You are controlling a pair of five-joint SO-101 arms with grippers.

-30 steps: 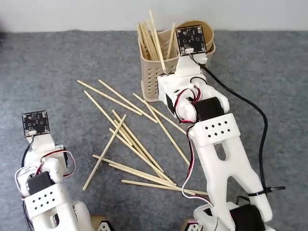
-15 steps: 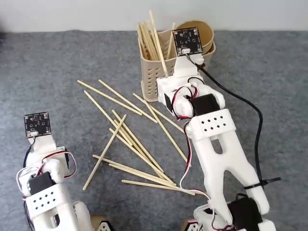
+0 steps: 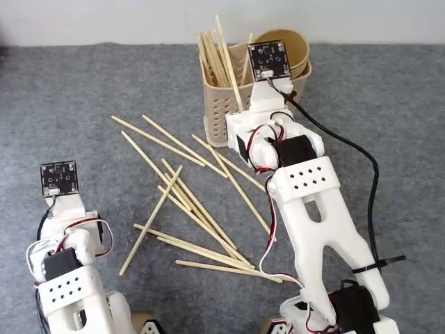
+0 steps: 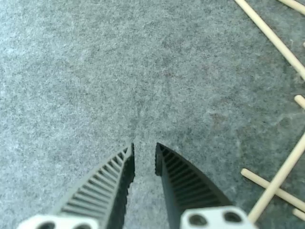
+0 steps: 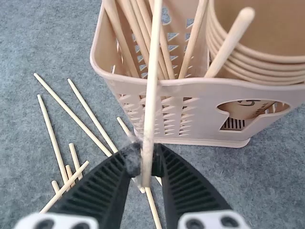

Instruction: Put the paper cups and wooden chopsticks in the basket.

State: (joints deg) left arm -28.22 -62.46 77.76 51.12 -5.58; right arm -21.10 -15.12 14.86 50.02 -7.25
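The wooden chopstick you are working with stands nearly upright, its lower end pinched between the jaws of the right gripper. It runs up in front of the outer wall of the beige slotted basket, so it is still outside the basket. To finish this step well, you would probably lift until the lower end clears the rim. Then move it over the side where the other chopsticks stand, away from the paper cups, and only then let go. Keep the stick close to vertical so it does not catch the rim or knock the sticks leaning there. Now the counts. There is one basket. It holds one nested stack of paper cups, with about five rims showing, and roughly seven chopsticks. About eleven loose chopsticks lie crossed on the grey carpet between the two arms, and the overlaps make that figure uncertain. The left gripper sits over bare carpet beside them, jaws slightly parted and holding nothing.
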